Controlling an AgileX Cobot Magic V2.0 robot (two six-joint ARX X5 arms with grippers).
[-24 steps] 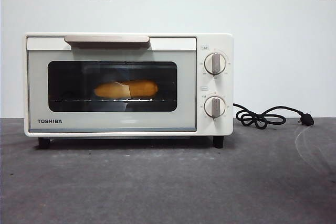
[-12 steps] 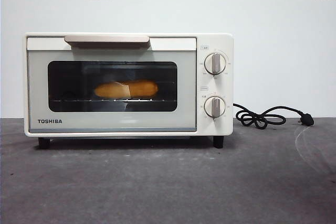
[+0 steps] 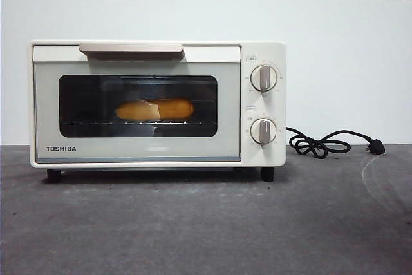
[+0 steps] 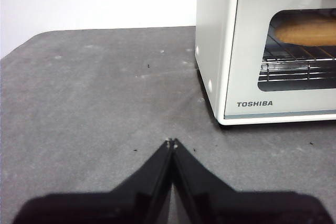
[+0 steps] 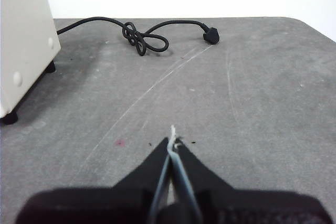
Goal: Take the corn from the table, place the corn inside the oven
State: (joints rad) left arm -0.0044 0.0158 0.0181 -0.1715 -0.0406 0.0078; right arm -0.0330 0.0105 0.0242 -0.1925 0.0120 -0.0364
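One corn [image 3: 154, 109] lay on the wire rack inside the oven [image 3: 158, 103], door closed. Task judged complete; no further move seemed needed. Left gripper [image 4: 171, 142] and right gripper [image 5: 172, 143] were both closed and empty, low over the tabletop [image 3: 206, 223]. Power cord [image 3: 322, 144] lay unplugged beside the oven.
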